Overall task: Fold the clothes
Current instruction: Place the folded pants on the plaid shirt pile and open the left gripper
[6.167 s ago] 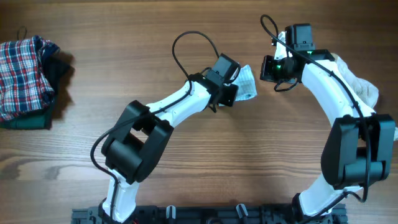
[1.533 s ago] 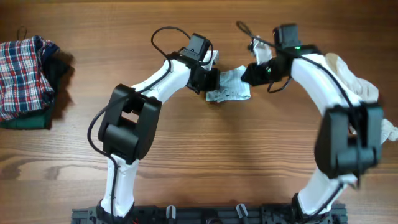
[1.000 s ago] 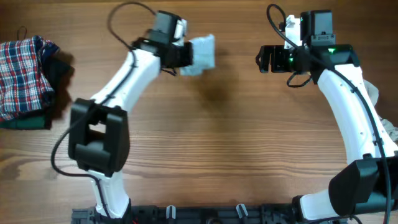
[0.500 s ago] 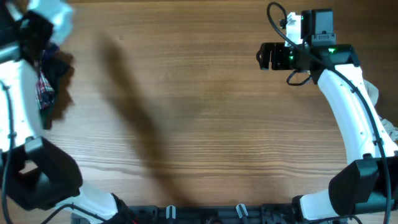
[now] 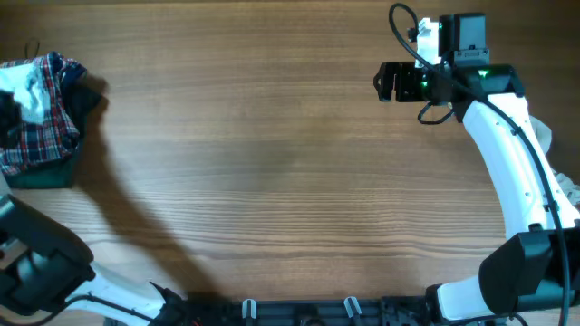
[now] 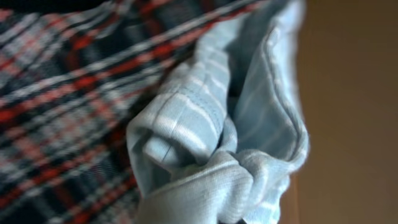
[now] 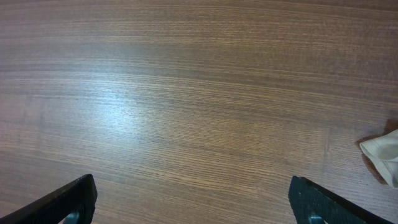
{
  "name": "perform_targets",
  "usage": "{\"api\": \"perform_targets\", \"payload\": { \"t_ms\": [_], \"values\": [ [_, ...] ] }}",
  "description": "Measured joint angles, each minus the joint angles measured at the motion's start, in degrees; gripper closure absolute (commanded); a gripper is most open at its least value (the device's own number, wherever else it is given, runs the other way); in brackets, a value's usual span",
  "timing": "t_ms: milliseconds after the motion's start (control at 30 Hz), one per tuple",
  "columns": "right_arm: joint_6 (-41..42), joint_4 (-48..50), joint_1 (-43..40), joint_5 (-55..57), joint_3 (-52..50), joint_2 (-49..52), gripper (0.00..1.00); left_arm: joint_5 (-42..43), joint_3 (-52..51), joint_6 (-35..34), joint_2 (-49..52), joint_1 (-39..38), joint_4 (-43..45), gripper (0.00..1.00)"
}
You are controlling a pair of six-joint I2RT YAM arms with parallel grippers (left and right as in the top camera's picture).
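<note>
A folded light blue striped cloth (image 6: 205,137) fills the left wrist view, bunched at the bottom where my jaws are hidden behind it. My left gripper (image 5: 11,104) is shut on this cloth (image 5: 30,83) at the table's far left, right over a stack of clothes topped by a red plaid garment (image 5: 41,136). The plaid (image 6: 56,93) shows just behind the cloth. My right gripper (image 5: 381,81) hangs open over bare wood at the back right, its black fingertips (image 7: 74,198) wide apart with nothing between them (image 7: 196,202).
The stack also holds a dark green piece (image 5: 41,177) at the bottom and a black one (image 5: 86,100). Cream-coloured clothes (image 5: 544,136) lie behind the right arm at the table's right edge; one corner (image 7: 382,158) shows in the right wrist view.
My left arm has swung from the table's middle to the far left, carrying the light blue cloth over the plaid stack. The right gripper let go, drew back and has stayed still since.
</note>
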Motion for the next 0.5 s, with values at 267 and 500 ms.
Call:
{"api": "perform_targets", "payload": {
  "t_ms": [267,500],
  "values": [
    [0.0,0.0,0.0,0.0,0.0,0.0,0.00,0.0,-4.6,-0.7,0.4,3.6,-0.8,0.12],
    [0.0,0.0,0.0,0.0,0.0,0.0,0.01,3.5,-4.7,1.3,0.4,3.8,3.3,0.00]
  ]
}}
